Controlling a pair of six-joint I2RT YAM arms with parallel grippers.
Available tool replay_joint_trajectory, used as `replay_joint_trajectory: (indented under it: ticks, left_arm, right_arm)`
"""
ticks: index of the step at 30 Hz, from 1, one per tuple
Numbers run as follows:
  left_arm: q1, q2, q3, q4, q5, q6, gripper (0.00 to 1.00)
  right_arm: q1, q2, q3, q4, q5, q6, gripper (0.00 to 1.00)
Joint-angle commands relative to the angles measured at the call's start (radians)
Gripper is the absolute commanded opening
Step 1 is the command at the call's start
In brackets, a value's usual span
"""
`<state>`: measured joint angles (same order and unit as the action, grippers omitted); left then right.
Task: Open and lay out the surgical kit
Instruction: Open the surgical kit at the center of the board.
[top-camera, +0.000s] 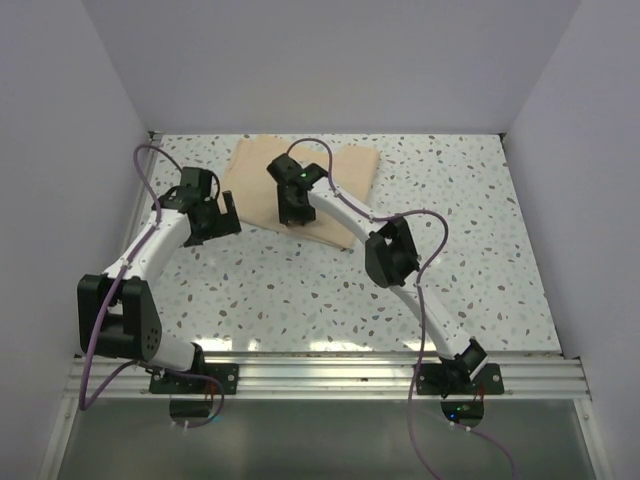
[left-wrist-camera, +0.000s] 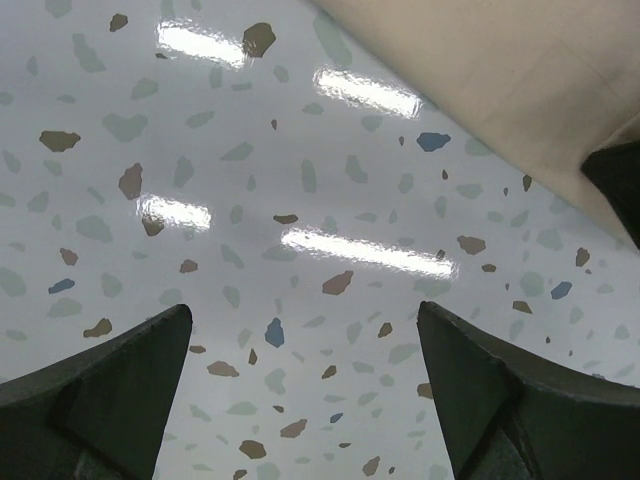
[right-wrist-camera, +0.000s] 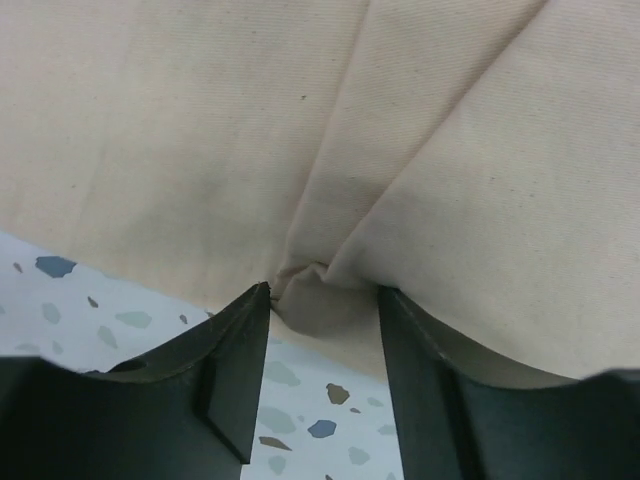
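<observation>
The beige cloth wrap (top-camera: 345, 165) lies as a folded bundle at the back middle of the table. My right gripper (top-camera: 293, 214) is at its near edge. In the right wrist view the fingers (right-wrist-camera: 325, 300) are closed partway on a puckered fold of the cloth (right-wrist-camera: 300, 120), with creases running up from the pinch. My left gripper (top-camera: 228, 214) is open and empty over bare table just left of the bundle. In the left wrist view (left-wrist-camera: 305, 330) the cloth's edge (left-wrist-camera: 500, 70) shows at the upper right. No tray or tools are in sight.
The speckled tabletop (top-camera: 480, 250) is walled by white panels at the left, back and right. A metal rail (top-camera: 350, 375) with both arm bases runs along the near edge. A dark part of the right gripper (left-wrist-camera: 620, 190) shows at the left wrist view's right edge.
</observation>
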<state>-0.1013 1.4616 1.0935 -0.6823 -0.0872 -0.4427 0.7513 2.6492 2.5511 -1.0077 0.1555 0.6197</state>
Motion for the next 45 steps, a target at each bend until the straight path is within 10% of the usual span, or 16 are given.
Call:
replay_joint_trajectory:
  ticks: [1, 10, 20, 32, 42, 43, 44, 45]
  left_arm:
    - [-0.001, -0.040, -0.029, -0.007, -0.017, 0.025, 0.99]
    - [0.000, -0.015, -0.053, 0.024, -0.002, 0.042, 0.99]
    - [-0.001, 0.016, -0.017, 0.030, 0.001, 0.050, 0.99]
    - [-0.003, 0.037, 0.089, -0.002, -0.017, 0.027, 0.99]
    - [-0.040, 0.009, 0.091, -0.022, -0.036, -0.007, 0.99]
    - [-0.047, 0.011, 0.091, -0.025, -0.037, -0.014, 0.99]
    - [-0.055, 0.009, 0.091, -0.026, -0.045, -0.017, 0.99]
    - [-0.072, 0.009, 0.091, -0.028, -0.049, -0.021, 0.99]
  right_arm:
    - [0.008, 0.087, 0.021, -0.074, 0.087, -0.012, 0.49]
    - [0.036, 0.155, -0.017, -0.174, 0.093, -0.035, 0.00]
    - [-0.007, -0.093, -0.074, -0.138, 0.127, -0.009, 0.00]
    - [-0.318, -0.661, -0.636, 0.016, 0.219, -0.044, 0.00]
    - [-0.593, -0.735, -1.011, 0.061, 0.311, -0.034, 0.00]
    - [-0.609, -0.723, -1.017, 0.055, 0.312, -0.037, 0.16]
    - [-0.634, -0.718, -1.025, 0.052, 0.325, -0.040, 0.73]
    - [-0.648, -0.715, -1.042, 0.050, 0.337, -0.038, 0.98]
